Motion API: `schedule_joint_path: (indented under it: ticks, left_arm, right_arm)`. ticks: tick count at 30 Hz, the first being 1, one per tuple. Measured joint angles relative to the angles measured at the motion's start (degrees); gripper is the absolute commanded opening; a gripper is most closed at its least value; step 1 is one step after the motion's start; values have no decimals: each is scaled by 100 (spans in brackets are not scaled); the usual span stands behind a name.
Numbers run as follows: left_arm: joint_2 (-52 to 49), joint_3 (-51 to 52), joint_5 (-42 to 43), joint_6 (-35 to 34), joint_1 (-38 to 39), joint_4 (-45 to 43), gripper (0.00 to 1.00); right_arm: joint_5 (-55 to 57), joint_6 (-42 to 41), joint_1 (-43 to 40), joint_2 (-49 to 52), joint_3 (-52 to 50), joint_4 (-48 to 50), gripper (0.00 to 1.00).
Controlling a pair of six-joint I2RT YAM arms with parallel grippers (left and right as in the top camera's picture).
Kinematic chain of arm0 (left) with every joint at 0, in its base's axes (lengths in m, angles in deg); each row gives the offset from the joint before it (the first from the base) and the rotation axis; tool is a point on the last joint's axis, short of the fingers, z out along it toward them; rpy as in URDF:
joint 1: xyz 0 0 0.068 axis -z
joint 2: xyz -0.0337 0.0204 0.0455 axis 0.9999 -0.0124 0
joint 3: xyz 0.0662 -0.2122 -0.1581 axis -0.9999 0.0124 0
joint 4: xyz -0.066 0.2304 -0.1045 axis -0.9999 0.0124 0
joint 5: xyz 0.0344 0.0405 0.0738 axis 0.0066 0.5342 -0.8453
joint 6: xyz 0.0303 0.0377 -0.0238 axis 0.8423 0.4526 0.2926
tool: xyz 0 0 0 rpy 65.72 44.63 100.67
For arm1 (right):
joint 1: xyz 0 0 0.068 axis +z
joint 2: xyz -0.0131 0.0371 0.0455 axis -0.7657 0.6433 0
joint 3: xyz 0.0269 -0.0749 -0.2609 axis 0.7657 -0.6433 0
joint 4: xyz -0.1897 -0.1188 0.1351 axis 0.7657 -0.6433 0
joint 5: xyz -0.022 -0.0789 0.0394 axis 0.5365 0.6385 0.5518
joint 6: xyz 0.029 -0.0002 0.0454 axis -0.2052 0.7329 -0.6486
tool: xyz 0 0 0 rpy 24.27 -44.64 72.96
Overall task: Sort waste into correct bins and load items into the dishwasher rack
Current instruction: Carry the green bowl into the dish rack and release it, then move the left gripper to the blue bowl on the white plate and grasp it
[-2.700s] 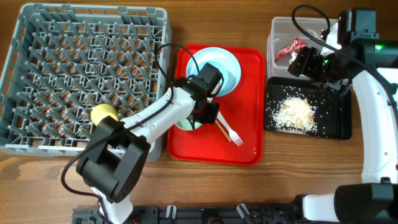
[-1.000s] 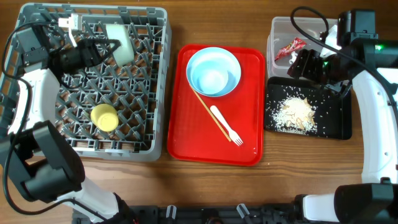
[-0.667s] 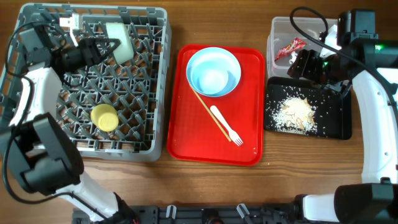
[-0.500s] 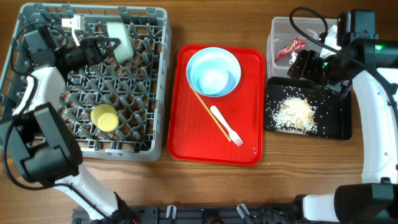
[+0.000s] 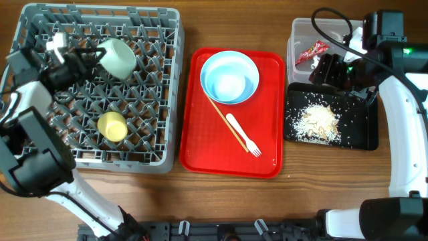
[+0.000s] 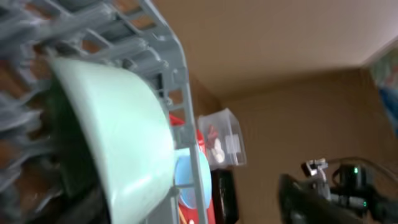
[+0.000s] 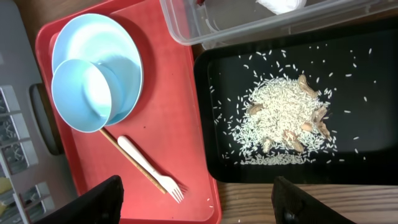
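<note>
A pale green bowl point(image 5: 117, 58) point(image 6: 118, 124) rests tilted among the pegs at the back of the grey dishwasher rack point(image 5: 100, 8). My left gripper point(image 5: 83, 55) point(image 6: 186, 208) is just left of it, open and holding nothing. A small yellow-green bowl point(image 5: 112, 126) stands in the rack too. The red tray point(image 5: 267, 154) carries a pale blue bowl point(image 5: 229, 86) point(image 7: 87, 96) on a pale blue plate point(image 5: 221, 60), a chopstick point(image 5: 224, 120) and a white fork point(image 5: 241, 136) point(image 7: 149, 168). My right gripper point(image 5: 341, 70) point(image 7: 202, 205) hangs open and empty over the bins.
A clear tub point(image 5: 297, 30) point(image 7: 249, 25) holds a red wrapper point(image 5: 311, 52) and a white tissue point(image 7: 280, 5). In front of it, rice scraps point(image 5: 319, 122) point(image 7: 283, 118) lie in a black tray point(image 5: 364, 127). Bare wood runs along the table's front edge.
My left gripper has opened, let go of the pale green bowl and drawn back to the left. The bowl has tipped so its mouth faces down. The right arm has not moved.
</note>
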Motion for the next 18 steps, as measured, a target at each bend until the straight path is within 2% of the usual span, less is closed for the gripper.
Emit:
schedule_joint_path:
  ticks: [6,9,12,14,15,18]
  left_arm:
    - [31,0,11,-17,-378,562,100]
    - [264,2,-422,-9,-457,979,100]
    - [957,0,-1134,96,-372,1429,100]
    - [1521,0,-1692,160,-129,1655,100]
    - [1952,0,-2140,186,210,1790,100]
    - [2435,0,-2900,221,1029,1856,100]
  right_arm:
    - [0,0,0,0,0,0,77]
    - [2,0,-2,0,0,0,77]
    - [7,-2,0,0,0,0,79]
    - [59,-11,0,0,0,-2,82]
    - [144,-28,-2,0,0,0,86]
    - [273,-35,-4,0,0,0,99]
